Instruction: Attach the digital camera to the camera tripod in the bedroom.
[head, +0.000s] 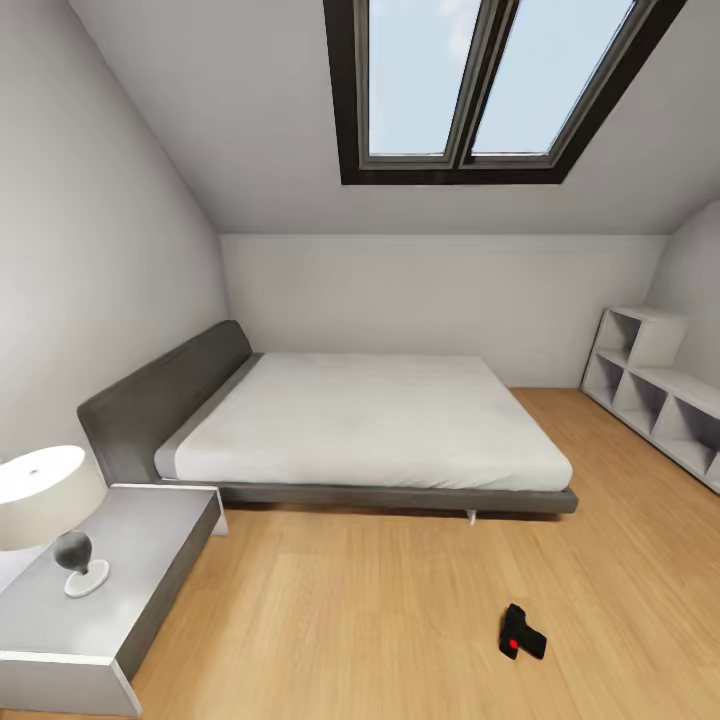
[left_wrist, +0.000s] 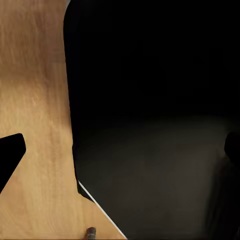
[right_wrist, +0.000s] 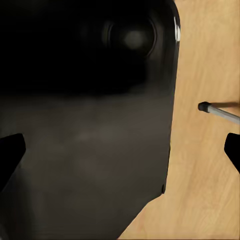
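The digital camera (head: 521, 632), small, black and L-shaped with a red dot, lies on the wooden floor of the bedroom, in front of the bed's near right corner. In the right wrist view a silver-grey rod with a black foot (right_wrist: 216, 110), like a leg of the camera tripod, rests on the floor beside the robot's black body. My right gripper (right_wrist: 120, 150) is open, its dark fingertips (right_wrist: 10, 156) wide apart with nothing between them. My left gripper (left_wrist: 120, 150) is open too, one fingertip (left_wrist: 10, 155) over the floor. Both hang close to the robot's body.
A grey-framed bed (head: 400, 495) with a white mattress stands ahead against the far wall. A grey nightstand (head: 150, 560) with a white lamp (head: 45, 495) is at the near left. Grey cube shelves (head: 660, 400) line the right wall. A small dark foot (left_wrist: 91, 231) shows on the floor.
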